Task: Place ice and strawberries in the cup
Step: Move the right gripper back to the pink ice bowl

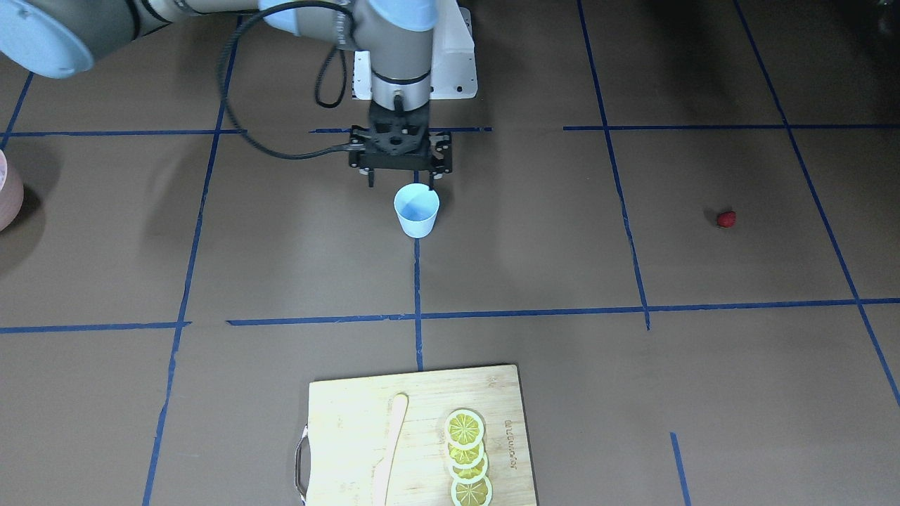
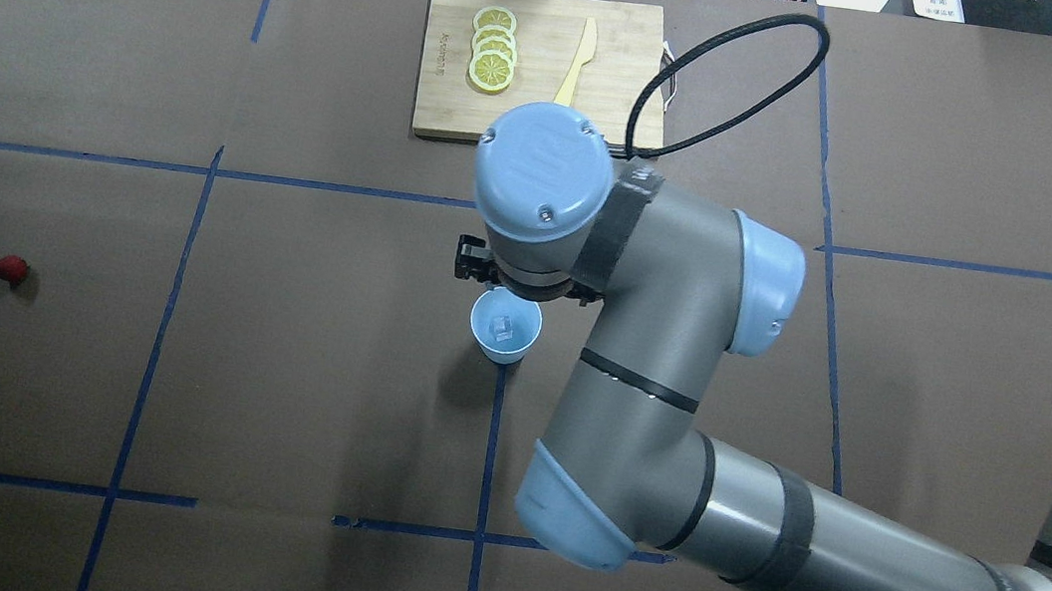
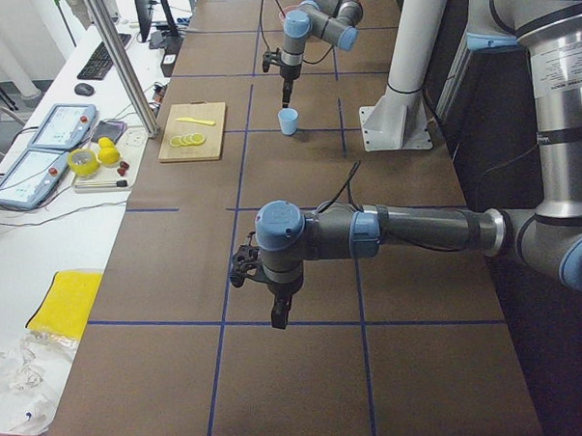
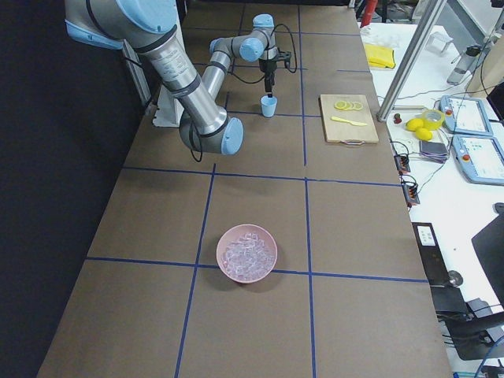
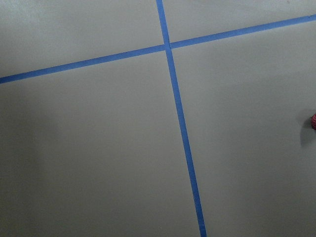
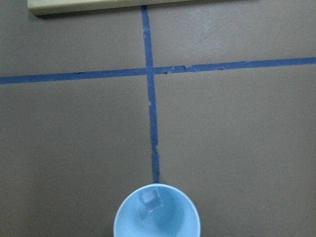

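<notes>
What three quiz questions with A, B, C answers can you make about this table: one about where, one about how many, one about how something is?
1. Where is the strawberry?
A. In the cup.
B. On the bare table, far from the cup.
C. On the board.

2. How many lemon slices lie on the board?
A. Two.
B. Four.
C. Six.

3. How is the cup?
A. Tipped over.
B. Upside down.
C. Upright with an ice cube inside.

Answers:
1 B: it lies alone on the brown table, toward the robot's left.
2 B: four overlapping slices show in a row.
3 C: the right wrist view looks down into its open mouth at one cube.
</notes>
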`<action>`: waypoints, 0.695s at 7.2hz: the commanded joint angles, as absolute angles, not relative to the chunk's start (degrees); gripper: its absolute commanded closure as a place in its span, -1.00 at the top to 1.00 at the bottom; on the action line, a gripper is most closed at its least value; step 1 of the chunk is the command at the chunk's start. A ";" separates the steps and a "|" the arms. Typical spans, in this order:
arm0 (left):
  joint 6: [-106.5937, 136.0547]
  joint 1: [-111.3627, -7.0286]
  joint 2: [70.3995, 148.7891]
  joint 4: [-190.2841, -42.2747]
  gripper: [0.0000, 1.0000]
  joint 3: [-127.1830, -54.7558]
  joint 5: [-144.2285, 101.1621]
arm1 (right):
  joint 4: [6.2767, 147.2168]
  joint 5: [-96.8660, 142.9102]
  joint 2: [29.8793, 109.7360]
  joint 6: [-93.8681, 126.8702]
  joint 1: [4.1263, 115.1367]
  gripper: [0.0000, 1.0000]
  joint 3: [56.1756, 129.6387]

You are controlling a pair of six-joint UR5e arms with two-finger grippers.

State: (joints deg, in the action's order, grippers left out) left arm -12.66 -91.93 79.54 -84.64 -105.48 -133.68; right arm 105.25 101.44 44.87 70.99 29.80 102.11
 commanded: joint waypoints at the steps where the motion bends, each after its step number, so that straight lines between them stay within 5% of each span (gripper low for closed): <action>1: -12.66 -91.93 79.54 -84.73 1.00 -105.38 -133.68 | 105.03 107.63 58.90 56.60 36.79 0.98 115.78; 5: -12.66 -91.93 79.54 -84.64 1.00 -105.29 -133.68 | 91.93 117.31 85.44 35.54 49.80 0.98 124.45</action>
